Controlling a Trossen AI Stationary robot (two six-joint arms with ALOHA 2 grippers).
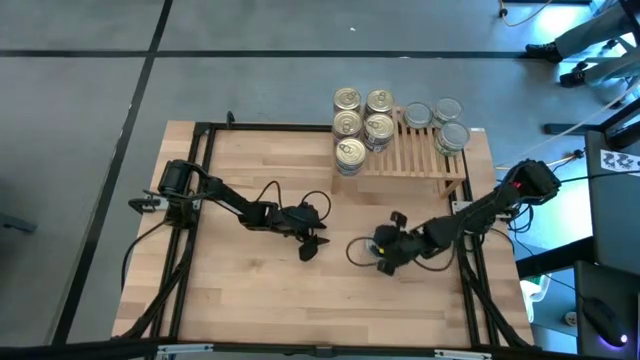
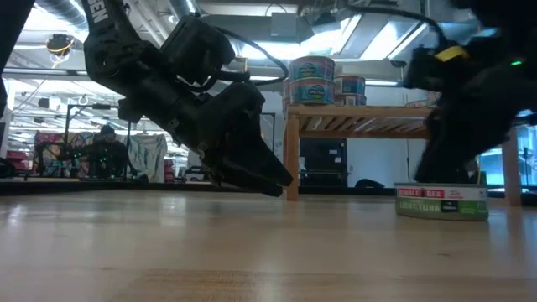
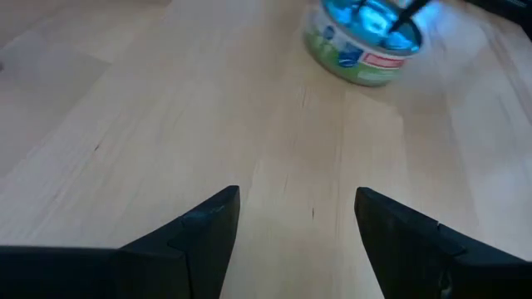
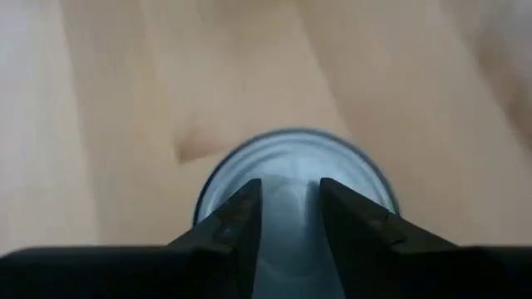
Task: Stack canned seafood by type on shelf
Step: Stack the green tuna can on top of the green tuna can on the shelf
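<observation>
A single can with a silver top and a green label stands on the table [image 2: 442,201] [image 3: 362,46]. My right gripper [image 1: 385,258] [image 4: 289,187] hangs right over its top, pointing steeply down, fingers a small gap apart with nothing between them. My left gripper [image 1: 310,248] [image 3: 297,199] waits open just above the bare tabletop, to the can's left. On the shelf [image 1: 410,155] at the far right, gold-topped cans [image 1: 362,125] stand in stacks at its left end. Silver-topped cans [image 1: 440,120] stand at its right. My right gripper's fingertips [image 4: 249,208] stand over the middle of the can's silver top [image 4: 291,162], coming from above. I cannot tell whether they touch it. The can rests flat on the table.
Bare wooden tabletop [image 1: 260,290] spreads to the near and left sides. The shelf's legs [image 2: 291,159] stand behind the grippers. Cables [image 1: 355,250] loop on the table beside both arms.
</observation>
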